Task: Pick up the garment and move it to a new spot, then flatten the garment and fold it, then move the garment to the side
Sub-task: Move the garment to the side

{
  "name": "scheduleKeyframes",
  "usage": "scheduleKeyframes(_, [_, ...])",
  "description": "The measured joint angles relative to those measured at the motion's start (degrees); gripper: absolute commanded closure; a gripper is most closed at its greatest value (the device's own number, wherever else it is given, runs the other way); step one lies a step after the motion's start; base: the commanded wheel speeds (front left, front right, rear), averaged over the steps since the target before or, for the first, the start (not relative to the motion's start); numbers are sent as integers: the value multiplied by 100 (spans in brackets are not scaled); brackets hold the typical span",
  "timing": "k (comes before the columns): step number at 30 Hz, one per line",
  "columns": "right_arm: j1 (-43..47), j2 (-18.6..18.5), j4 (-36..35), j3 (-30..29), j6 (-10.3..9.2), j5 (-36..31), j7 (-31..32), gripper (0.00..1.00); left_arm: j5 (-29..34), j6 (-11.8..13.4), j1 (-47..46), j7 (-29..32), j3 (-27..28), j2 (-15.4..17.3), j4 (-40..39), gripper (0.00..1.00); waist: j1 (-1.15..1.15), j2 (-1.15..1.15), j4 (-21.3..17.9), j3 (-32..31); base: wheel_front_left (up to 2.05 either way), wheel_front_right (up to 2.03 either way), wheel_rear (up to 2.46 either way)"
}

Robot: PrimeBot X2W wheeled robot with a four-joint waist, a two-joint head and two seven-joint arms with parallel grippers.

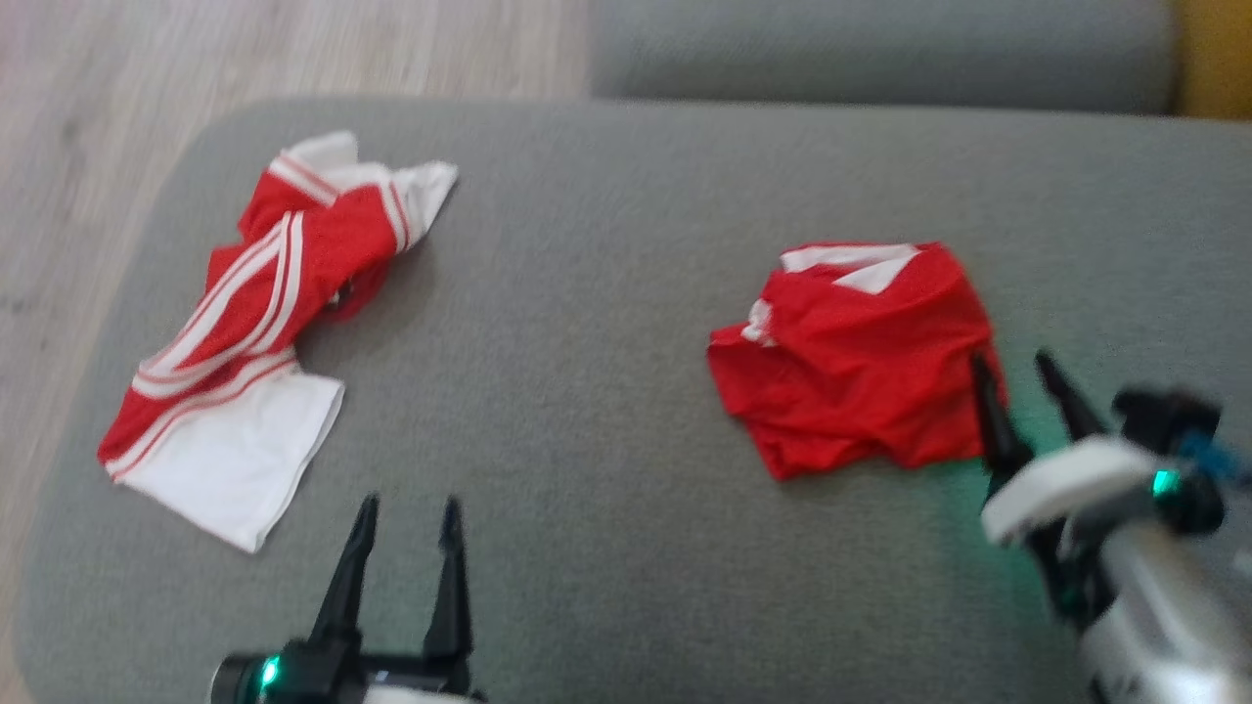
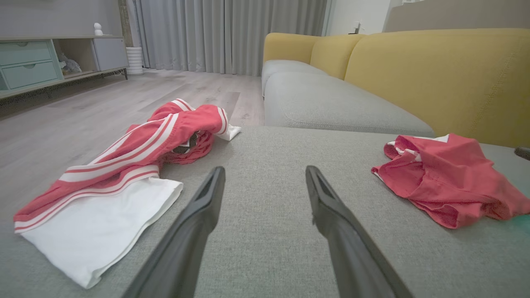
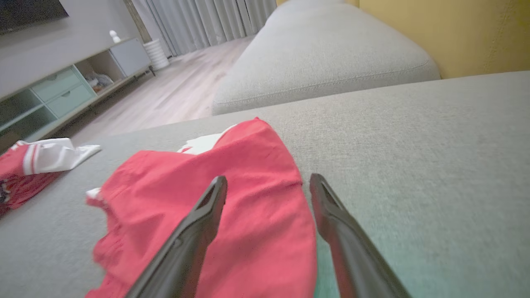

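Two garments lie on the grey sofa cushion (image 1: pixel 606 293). A crumpled red garment with white stripes and white panels (image 1: pixel 245 332) (image 2: pixel 112 178) lies at the left. A smaller, bunched red garment with white trim (image 1: pixel 856 357) (image 3: pixel 215 198) (image 2: pixel 451 178) lies at the right. My left gripper (image 1: pixel 409 508) (image 2: pixel 265 170) is open over bare cushion, just right of the striped garment's white hem. My right gripper (image 1: pixel 1012 362) (image 3: pixel 268 179) is open at the red garment's right edge, one finger over the cloth and the other over the cushion. Neither holds anything.
A second grey seat cushion (image 1: pixel 880 49) adjoins at the back, with the yellow backrest (image 2: pixel 447 78) along the right. Wooden floor (image 1: pixel 88 147) runs past the cushion's left edge. A low cabinet (image 2: pixel 45 62) and curtains (image 2: pixel 227 33) stand far off.
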Motion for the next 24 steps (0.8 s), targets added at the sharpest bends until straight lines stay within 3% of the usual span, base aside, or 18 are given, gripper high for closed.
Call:
scheduleKeyframes(7, [-1082,-602,1011,448,0,447,386,0,-157,-43,-494,0,-303,-5,31,0,0,0,301,560,0,0,0])
scheduleKeyframes(8, [-1133,-646,1103,547,0,544,467,15,-174,-38,-530,-1,-346,-7,37,0,0,0,346,621,0,0,0])
scheduleKeyframes(9, [-1160,-653,1161,641,0,677,527,61,-196,-36,-575,-1,-363,-8,58,0,0,0,389,673,0,0,0])
scheduleKeyframes(10, [-1163,-649,1166,776,0,827,571,100,-210,-35,-604,-1,-378,-11,64,0,0,0,426,719,0,0,0])
scheduleKeyframes(18, [-1166,-1037,1049,1249,1,1295,269,100,-301,64,-634,-1,-368,-10,71,0,-2,0,316,842,0,0,0])
scheduleKeyframes(24, [-1229,-1919,1090,1254,1,1339,209,100,-253,9,-779,-1,-350,-10,25,0,-2,0,-66,1027,0,0,0])
